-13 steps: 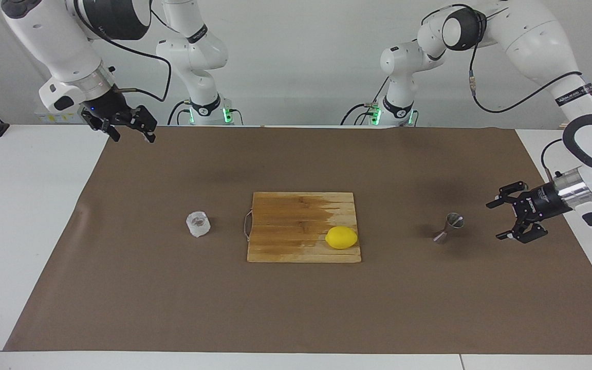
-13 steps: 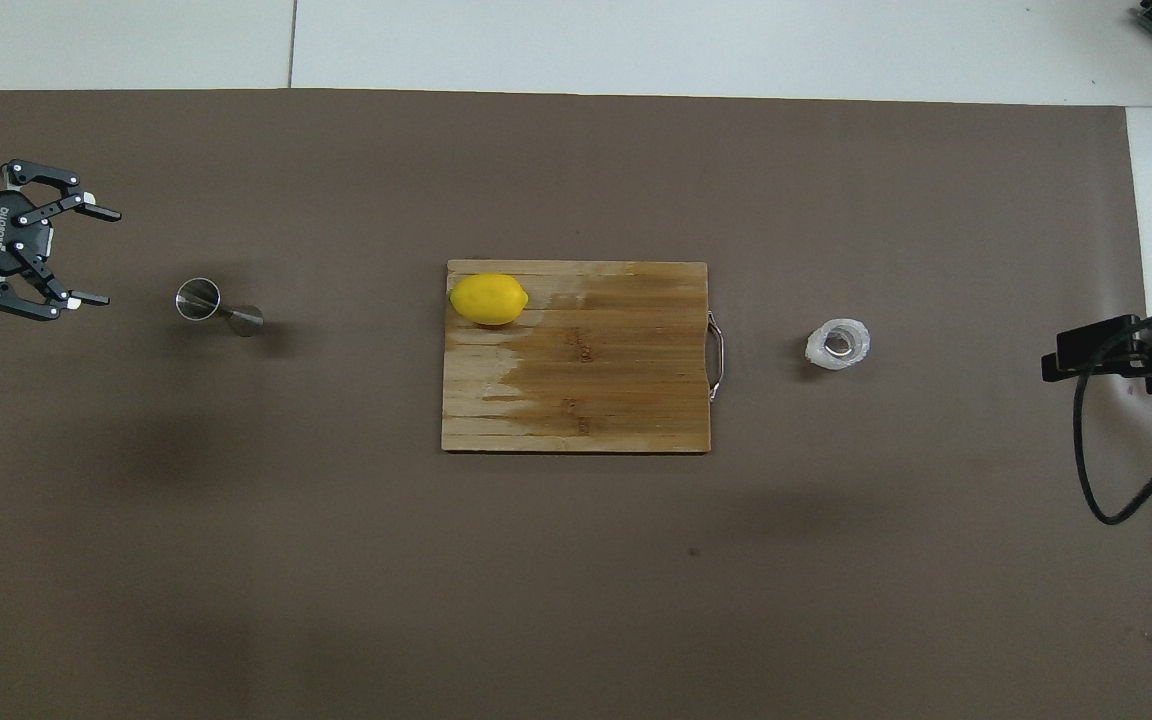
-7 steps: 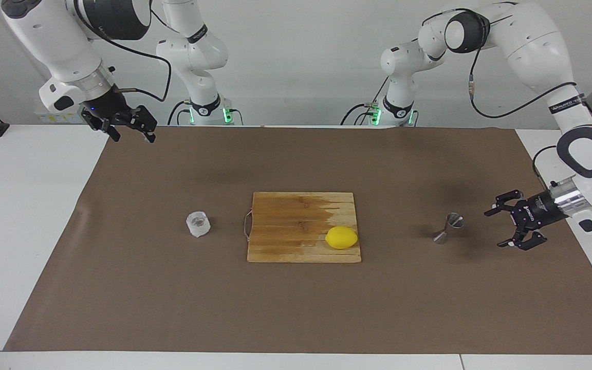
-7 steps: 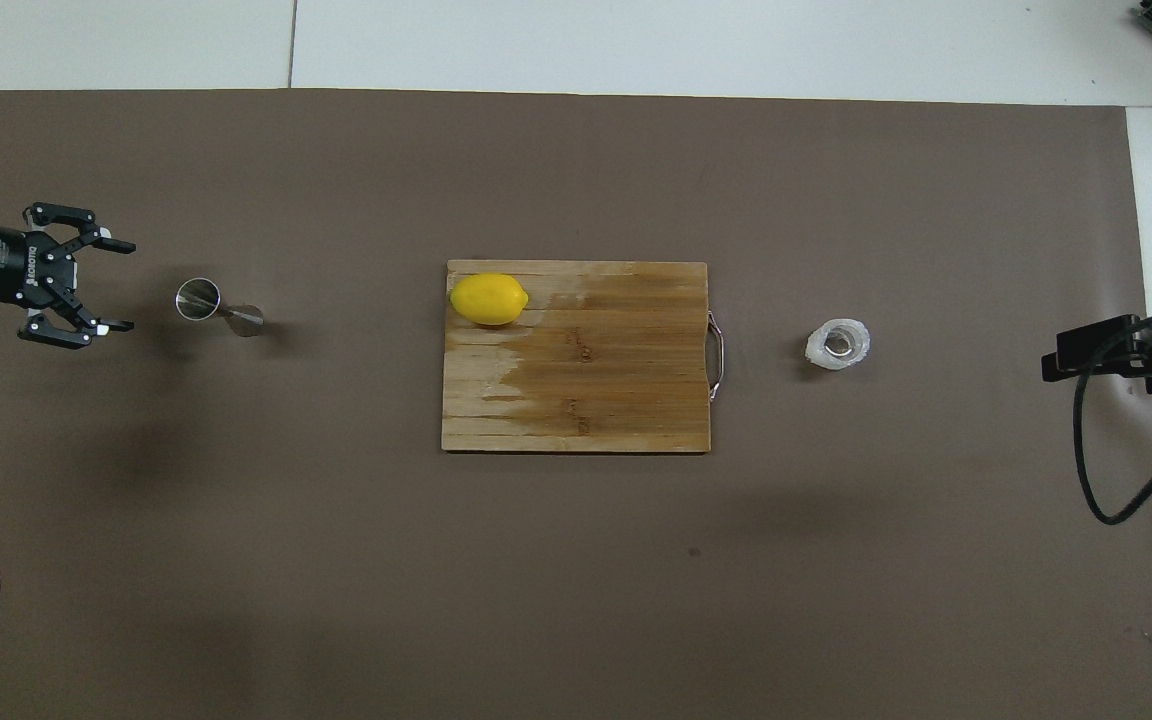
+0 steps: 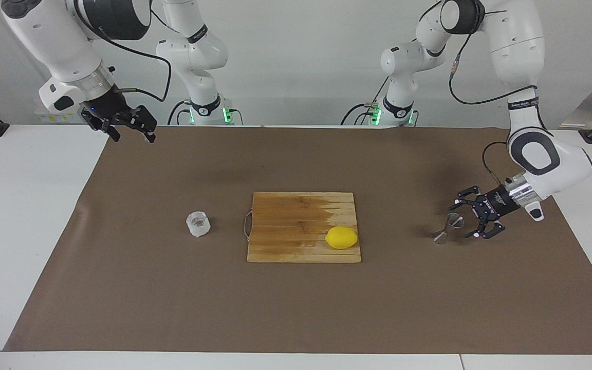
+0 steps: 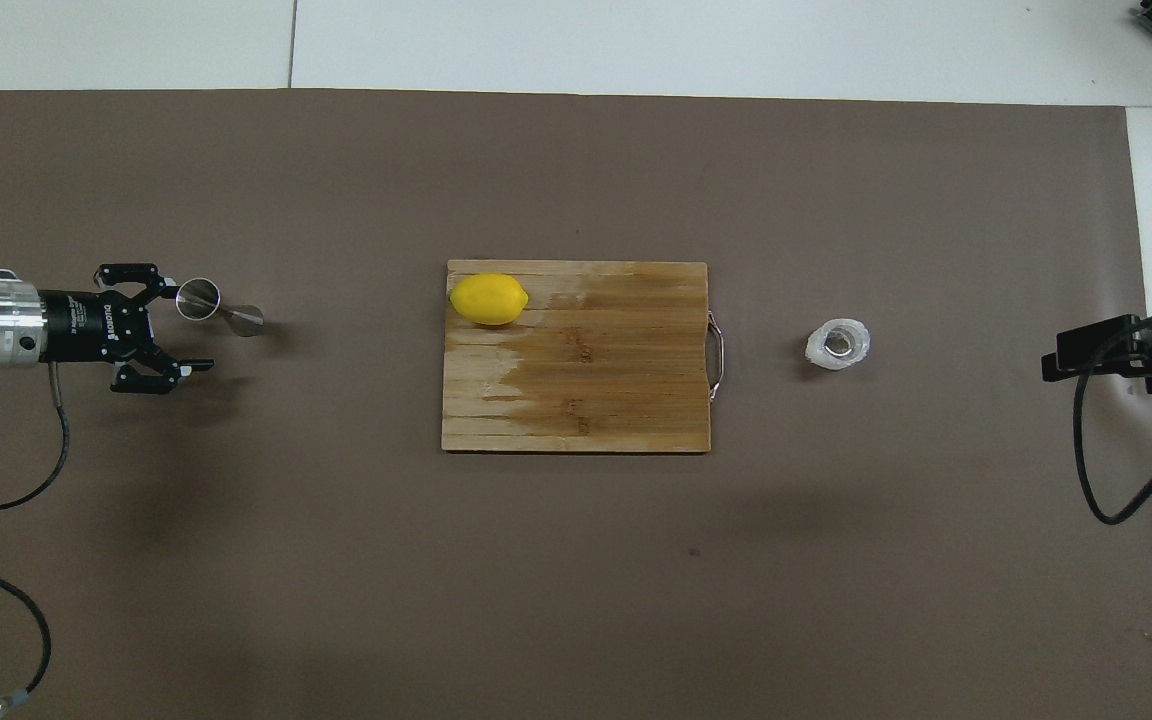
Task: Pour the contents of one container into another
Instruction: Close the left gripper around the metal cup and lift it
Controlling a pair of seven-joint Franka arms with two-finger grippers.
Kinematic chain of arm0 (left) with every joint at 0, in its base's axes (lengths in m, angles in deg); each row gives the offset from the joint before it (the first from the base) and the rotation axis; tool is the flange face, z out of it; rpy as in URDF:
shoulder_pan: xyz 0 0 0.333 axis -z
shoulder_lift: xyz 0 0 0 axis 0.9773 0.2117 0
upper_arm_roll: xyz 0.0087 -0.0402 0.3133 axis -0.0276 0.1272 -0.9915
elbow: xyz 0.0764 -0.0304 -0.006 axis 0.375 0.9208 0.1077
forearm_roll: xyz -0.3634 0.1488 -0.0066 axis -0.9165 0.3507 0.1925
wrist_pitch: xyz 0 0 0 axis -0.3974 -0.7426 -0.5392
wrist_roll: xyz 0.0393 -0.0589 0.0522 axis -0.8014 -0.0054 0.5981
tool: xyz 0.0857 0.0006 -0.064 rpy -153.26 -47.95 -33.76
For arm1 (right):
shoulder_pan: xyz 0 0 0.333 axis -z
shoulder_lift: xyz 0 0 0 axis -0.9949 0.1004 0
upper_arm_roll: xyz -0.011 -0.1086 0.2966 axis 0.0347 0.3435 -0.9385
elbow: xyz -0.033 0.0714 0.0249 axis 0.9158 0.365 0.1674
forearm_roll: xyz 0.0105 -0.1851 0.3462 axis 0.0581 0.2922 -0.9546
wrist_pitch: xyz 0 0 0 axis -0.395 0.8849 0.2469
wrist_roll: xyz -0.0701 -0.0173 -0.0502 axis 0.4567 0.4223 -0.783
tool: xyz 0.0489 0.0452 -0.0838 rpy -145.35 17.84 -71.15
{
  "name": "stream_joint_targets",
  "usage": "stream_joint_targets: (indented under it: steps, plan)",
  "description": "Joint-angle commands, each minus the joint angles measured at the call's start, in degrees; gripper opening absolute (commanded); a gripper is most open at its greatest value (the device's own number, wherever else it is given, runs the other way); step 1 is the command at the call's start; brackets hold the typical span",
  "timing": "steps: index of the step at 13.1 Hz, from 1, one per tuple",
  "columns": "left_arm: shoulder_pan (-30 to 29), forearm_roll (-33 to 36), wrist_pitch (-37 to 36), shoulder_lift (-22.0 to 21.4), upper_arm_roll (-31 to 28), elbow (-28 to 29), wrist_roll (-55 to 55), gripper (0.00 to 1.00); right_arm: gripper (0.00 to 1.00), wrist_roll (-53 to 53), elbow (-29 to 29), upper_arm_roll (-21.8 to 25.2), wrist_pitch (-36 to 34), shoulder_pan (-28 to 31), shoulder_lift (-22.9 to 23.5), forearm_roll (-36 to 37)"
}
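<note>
1. The scene is a counter (image 5: pixel 34 231) covered by a brown mat (image 5: pixel 296 308), seen from a high camera facing two white robot arms.
2. At the centre of the frame lies a wooden cutting board (image 5: pixel 296 216) with a yellow lemon (image 5: pixel 341 237) on its lower right corner.
3. The glass tumbler (image 5: pixel 198 224), squat and frosty-walled, stands upright on the mat at centre left of the frame, just beside the board's handle end. Nothing touches it.
4. The steel jigger (image 5: pixel 449 227), hourglass-shaped, stands upright on the mat at centre right of the frame.
5. The left gripper (image 5: pixel 474 220) sits low at the jigger's side, jaws spread wide, one fingertip by the jigger's rim. It grasps nothing; whether it touches the metal cannot be told.
6. The right gripper (image 5: pixel 126 123) hangs raised at the upper left of the frame, over the mat's edge, released and empty, waiting.
7. Progress, as a judgement: the task is barely begun. Neither vessel is lifted, and no pouring is visible.
8. Left to do: secure the jigger, grasp the tumbler, carry it over, tilt and pour.
</note>
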Motion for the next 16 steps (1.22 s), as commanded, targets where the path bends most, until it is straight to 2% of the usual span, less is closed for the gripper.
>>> stream_joint_targets:
  steps: [1, 9, 10, 11, 12, 13, 14, 15, 16]
  plan:
    - [2.1, -4.0, 3.9, -2.4, -0.5, 4.5, -2.4, 1.0, 1.0, 0.0, -0.8, -0.1, -0.5, 0.2, -0.9, -1.2]
    - [1.9, -10.4, 4.0, -3.3, -0.5, 6.0, -6.7, 1.0, 1.0, 0.0, -0.8, -0.1, -0.5, 0.2, -0.9, -1.2]
    - [1.9, -10.5, 4.0, -3.3, -0.5, 6.0, -7.2, 0.95, 1.0, 0.0, -0.8, -0.2, -0.5, 0.2, -0.9, -1.2]
    - [1.8, -11.2, 4.0, -3.3, -0.5, 6.0, -7.7, 0.76, 1.0, 0.0, -0.8, -0.1, -0.5, 0.2, -0.9, -1.2]
    - [1.5, -12.4, 4.0, -3.4, -0.5, 6.0, -7.8, 0.52, 1.0, 0.0, -0.8, -0.2, -0.5, 0.2, -0.9, -1.2]
    - [1.7, -12.9, 4.1, -3.7, -0.5, 6.0, -7.9, 0.35, 1.0, 0.0, -0.8, -0.1, -0.5, 0.2, -0.9, -1.2]
    - [1.7, -13.1, 4.2, -3.7, -0.5, 5.9, -7.9, 0.12, 1.0, 0.0, -0.8, -0.2, -0.5, 0.2, -0.9, -1.2]
    - [1.7, -13.7, 4.2, -3.8, -0.5, 5.9, -8.0, 0.0, 1.0, 0.0, -0.8, -0.2, -0.5, 0.2, -0.9, -1.2]
    - [1.5, -13.9, 4.2, -4.1, -0.5, 5.9, -8.1, 0.0, 1.0, 0.0, -0.8, -0.1, -0.5, 0.2, -0.9, -1.2]
